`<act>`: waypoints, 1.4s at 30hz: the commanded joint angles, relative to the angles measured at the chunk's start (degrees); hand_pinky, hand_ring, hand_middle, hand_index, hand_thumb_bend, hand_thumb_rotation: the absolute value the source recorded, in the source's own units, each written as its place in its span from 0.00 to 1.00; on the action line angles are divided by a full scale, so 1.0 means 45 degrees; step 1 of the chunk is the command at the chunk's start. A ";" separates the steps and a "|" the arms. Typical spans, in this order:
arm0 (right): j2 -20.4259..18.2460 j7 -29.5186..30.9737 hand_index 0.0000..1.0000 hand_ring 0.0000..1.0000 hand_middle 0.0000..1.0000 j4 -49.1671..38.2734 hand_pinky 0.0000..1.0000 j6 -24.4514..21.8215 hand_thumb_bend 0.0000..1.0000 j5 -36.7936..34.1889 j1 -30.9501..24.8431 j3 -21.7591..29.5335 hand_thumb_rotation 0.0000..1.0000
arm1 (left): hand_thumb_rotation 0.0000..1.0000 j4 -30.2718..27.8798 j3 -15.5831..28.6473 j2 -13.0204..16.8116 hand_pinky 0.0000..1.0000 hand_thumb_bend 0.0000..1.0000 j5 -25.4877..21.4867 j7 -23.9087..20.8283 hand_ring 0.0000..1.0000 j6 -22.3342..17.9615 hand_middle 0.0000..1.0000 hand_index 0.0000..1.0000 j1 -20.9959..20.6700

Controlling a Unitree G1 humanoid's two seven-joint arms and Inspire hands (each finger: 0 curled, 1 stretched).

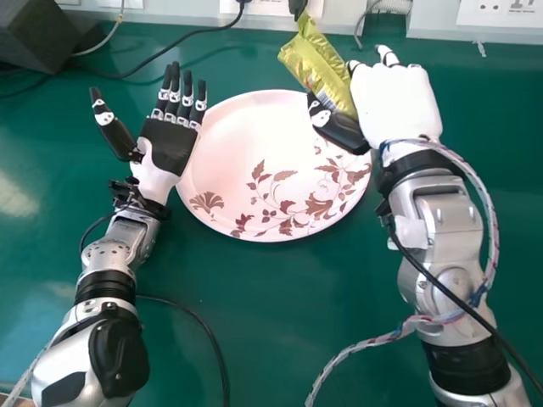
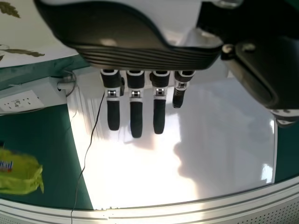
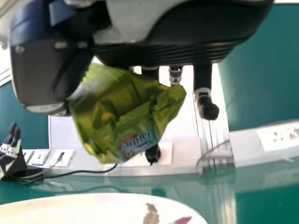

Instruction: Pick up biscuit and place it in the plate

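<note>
Nearest to me, my two arms reach over the one green table, and one black cable lies on it beside my left forearm. Past that sits one round, pale plate, set in from the table's far edge, with reddish-brown flowers and leaves across its near and right-hand parts.

My left hand is at the plate's left side, palm up, its fingers straight and spread, the thumb held well out from them; I have nothing in it. It overlaps the rim as I look down, though I can't quite tell whether it touches.

My right hand is at the plate's far right side, clamped on one biscuit packet, green-gold and crinkled, pinched between my thumb and curled fingers. I have that single packet up off the table, tilted, its lower end by the plate's far right rim and its upper end towards the table's far edge. In my right wrist view it hangs higher than the plate, with a gap between them.

Farther off, one dark box stands towards the table's far left corner. Along the wall behind the far edge I count at least three white socket panels.
</note>
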State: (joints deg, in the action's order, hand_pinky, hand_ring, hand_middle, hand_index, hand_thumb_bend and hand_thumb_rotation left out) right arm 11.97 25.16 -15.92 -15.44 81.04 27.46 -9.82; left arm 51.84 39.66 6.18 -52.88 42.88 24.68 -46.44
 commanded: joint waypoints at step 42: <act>0.1606 -0.2711 0.48 0.20 0.43 0.2659 0.07 0.0118 0.52 -0.2382 -0.0599 -0.1765 0.00 | 0.36 -0.1318 -0.0215 -0.0624 0.72 1.00 -0.0094 0.0585 0.71 -0.0077 0.81 0.99 0.0577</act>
State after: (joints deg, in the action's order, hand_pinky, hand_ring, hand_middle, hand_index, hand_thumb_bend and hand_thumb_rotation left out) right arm 18.69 13.84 -4.59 -15.40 70.93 24.63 -17.24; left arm 46.62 39.16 3.16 -52.88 44.65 24.59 -45.07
